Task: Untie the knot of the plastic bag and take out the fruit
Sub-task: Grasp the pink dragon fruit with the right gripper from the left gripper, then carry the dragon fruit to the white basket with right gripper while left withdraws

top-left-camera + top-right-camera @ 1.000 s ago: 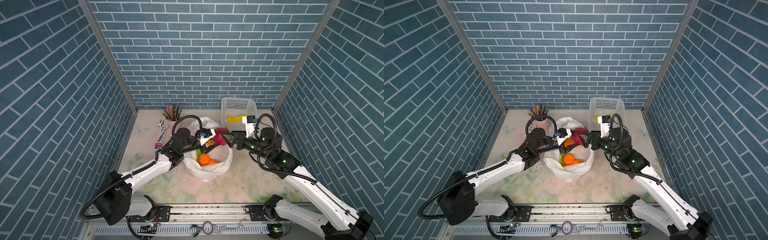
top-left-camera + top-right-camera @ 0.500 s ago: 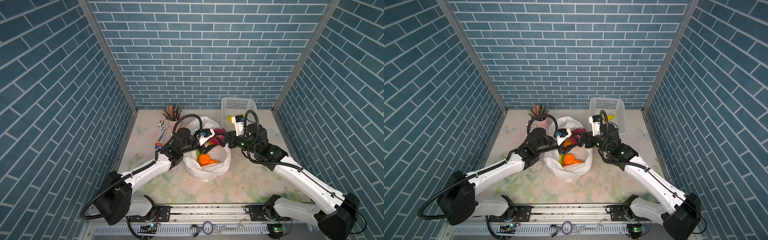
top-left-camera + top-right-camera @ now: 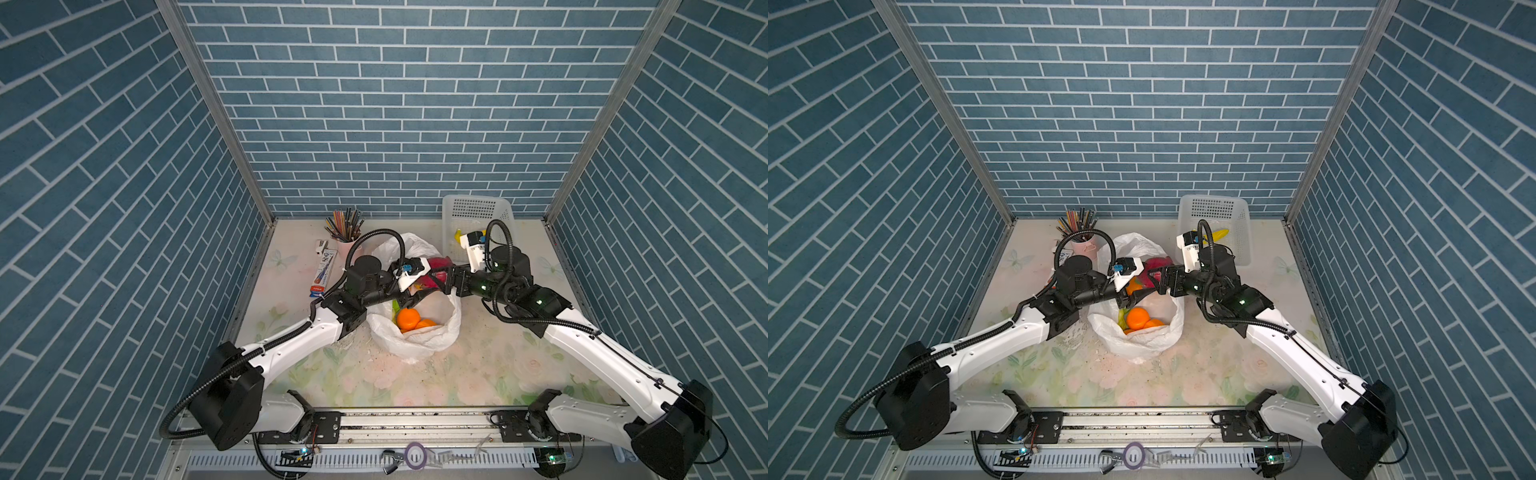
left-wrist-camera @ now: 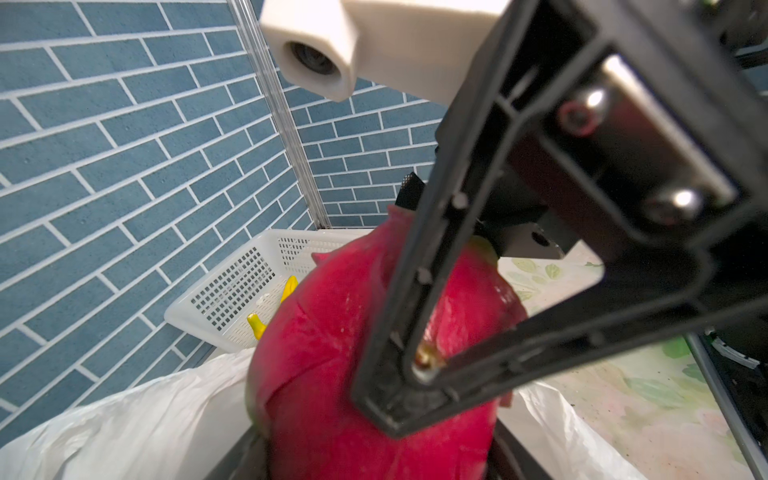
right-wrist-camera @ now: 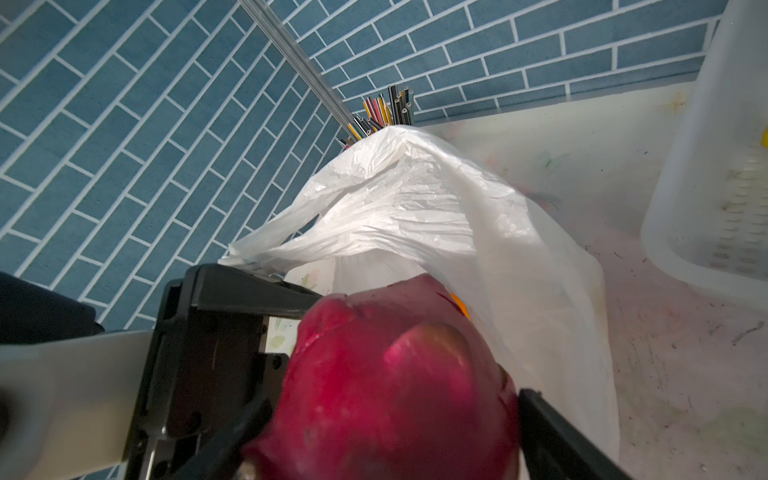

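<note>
Looking down on the table (image 3: 498, 365), the plastic bag (image 3: 415, 345) sat slumped at its centre, mouth gaping wide and no knot to be seen, so by my reading the untying was done and the emptying was on. Behind it, toward the back wall, stood the white basket (image 3: 469, 208), near the bag but apart from it.

And over the bag's mouth the two arms met! The left gripper (image 3: 422, 293) was clamped on the dragon fruit (image 4: 332, 353), which hung clear of the plastic. The right gripper (image 3: 439, 282) had its jaws either side of that same fruit. The right wrist view was too close and blurred to say whether they had bitten yet, so I could not tell. It looked like a handover in mid-air.

That fruit looked hard, glossy and rounded, so likely slippery: best taken across its fat middle, not the tapering end, where it could squirt out.

Down in the bag lay the oranges (image 3: 407, 318), touching one another. Smooth and round, they would probably roll, so a square pinch from above would suit. The bag itself was thin and limp, and apt to ride up with whatever was lifted.

Smallest of all, a yellow fruit (image 3: 1219, 235) lay in the basket.
</note>
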You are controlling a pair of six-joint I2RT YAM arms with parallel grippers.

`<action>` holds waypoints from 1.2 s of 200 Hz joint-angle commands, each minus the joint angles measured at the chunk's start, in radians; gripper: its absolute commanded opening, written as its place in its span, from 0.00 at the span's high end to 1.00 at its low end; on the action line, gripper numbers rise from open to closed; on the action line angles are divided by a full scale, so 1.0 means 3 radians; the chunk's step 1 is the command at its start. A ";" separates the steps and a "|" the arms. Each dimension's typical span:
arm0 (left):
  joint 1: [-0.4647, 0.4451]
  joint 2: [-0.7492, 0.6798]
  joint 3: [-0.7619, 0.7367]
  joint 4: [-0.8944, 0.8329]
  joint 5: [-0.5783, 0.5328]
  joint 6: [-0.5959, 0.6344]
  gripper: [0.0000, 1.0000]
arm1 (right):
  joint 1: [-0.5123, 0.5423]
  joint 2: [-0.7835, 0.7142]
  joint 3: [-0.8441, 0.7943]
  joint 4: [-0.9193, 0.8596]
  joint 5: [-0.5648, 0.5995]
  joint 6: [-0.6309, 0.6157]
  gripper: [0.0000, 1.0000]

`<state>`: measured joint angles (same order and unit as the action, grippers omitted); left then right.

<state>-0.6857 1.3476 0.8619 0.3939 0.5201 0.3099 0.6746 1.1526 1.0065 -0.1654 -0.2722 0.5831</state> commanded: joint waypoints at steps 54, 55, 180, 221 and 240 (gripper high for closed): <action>-0.0061 -0.0171 0.0089 0.0154 0.0018 0.0011 0.23 | 0.0024 -0.0188 -0.0016 0.0090 0.0120 0.0101 0.43; -0.0061 -0.0176 0.0088 0.0154 0.0016 0.0010 0.23 | 0.0023 -0.0195 -0.0016 0.0093 0.0125 0.0101 0.43; -0.0088 -0.0826 -0.0034 -0.0119 -0.0057 -0.0012 0.13 | -0.0433 -0.0713 -0.0051 0.0437 -0.0374 0.0215 0.45; -0.0087 -0.0922 0.0009 -0.0171 -0.0188 -0.0048 0.13 | -0.0701 -0.0804 -0.0011 0.0823 -0.0576 0.0354 0.46; -0.0087 -0.0928 0.0047 -0.0216 -0.0205 -0.0080 0.13 | -0.0819 -0.0792 -0.0016 0.1017 -0.0490 0.0404 0.46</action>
<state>-0.7086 1.0805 0.8631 0.3531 0.4774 0.3019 0.4671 0.9291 0.9802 0.0013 -0.4076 0.6544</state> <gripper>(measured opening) 0.868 0.664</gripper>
